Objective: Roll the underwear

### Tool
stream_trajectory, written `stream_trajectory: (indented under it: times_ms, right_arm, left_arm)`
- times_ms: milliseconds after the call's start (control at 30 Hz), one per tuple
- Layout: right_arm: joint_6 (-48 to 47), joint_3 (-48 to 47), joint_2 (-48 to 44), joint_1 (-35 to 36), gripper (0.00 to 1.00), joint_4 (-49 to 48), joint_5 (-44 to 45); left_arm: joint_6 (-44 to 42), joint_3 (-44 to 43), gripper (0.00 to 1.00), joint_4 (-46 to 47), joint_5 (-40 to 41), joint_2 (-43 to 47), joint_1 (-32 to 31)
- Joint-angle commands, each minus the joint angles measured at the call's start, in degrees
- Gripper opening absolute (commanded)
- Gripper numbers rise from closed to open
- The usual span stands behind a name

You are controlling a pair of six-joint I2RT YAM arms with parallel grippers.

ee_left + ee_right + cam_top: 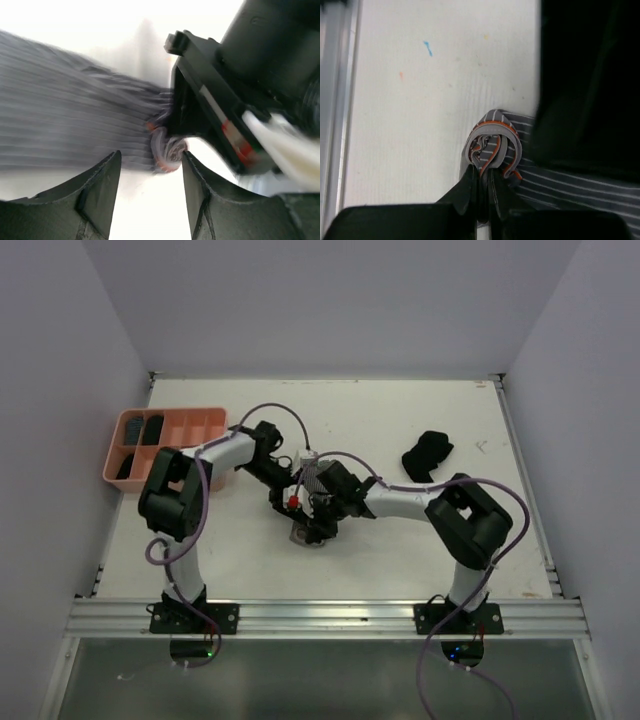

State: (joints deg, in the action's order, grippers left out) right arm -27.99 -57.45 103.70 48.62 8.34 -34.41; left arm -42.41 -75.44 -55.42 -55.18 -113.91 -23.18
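Mid-table, the right gripper [481,176] is clamped on the rolled end of the striped underwear [492,146] and the left gripper [151,162] gapes beside it; best to turn the coil slowly, cloth taut, so it winds tight.

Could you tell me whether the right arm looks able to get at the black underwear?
Probably not yet: the right pincer is clamped on the rolled striped underwear. Once freed, the way looks open, since the black underwear lies alone on that arm's side of the table.
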Motion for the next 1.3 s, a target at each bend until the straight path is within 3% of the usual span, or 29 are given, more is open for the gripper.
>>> stream_trajectory:
  times_ms: [0, 167, 333, 433, 567, 733, 967, 1267]
  right_arm:
    - [0.4, -5.3, 4.5, -3.0, 0.0, 11.3, -13.1]
    - [2.0, -12.9, 12.4, -7.0, 0.0, 19.7, -24.2]
    - [2.4, -23.9, 24.3, -10.1, 0.0, 30.7, -33.2]
    - [2.0, -29.4, 30.5, -11.5, 0.0, 35.1, -35.5]
    - [3.1, -33.1, 34.9, -12.8, 0.0, 38.9, -37.4]
    - [4.8, -34.4, 37.1, -13.1, 0.0, 38.5, -37.8]
    - [5.0, -36.1, 38.7, -13.1, 0.0, 39.6, -37.1]
    - [7.3, -34.7, 37.9, -13.1, 0.0, 36.7, -36.7]
  left_arm:
    - [2.9, 3.6, 0.56, 12.5, 1.4, 9.5, 4.7]
    - [8.8, 13.2, 0.56, 25.9, 9.0, 23.7, 9.8]
    - [-0.4, 27.3, 0.56, 31.8, 14.5, 39.0, 9.2]
    - [-6.0, 35.0, 0.56, 33.2, 19.6, 45.2, 5.1]
    - [-8.2, 44.0, 0.56, 42.0, 26.5, 52.1, -5.1]
    - [-8.1, 46.3, 0.56, 47.4, 32.7, 50.4, -13.5]
    - [-9.3, 47.8, 0.56, 54.0, 34.4, 46.9, -18.7]
    - [-6.1, 46.4, 0.51, 51.1, 36.3, 39.9, -20.0]
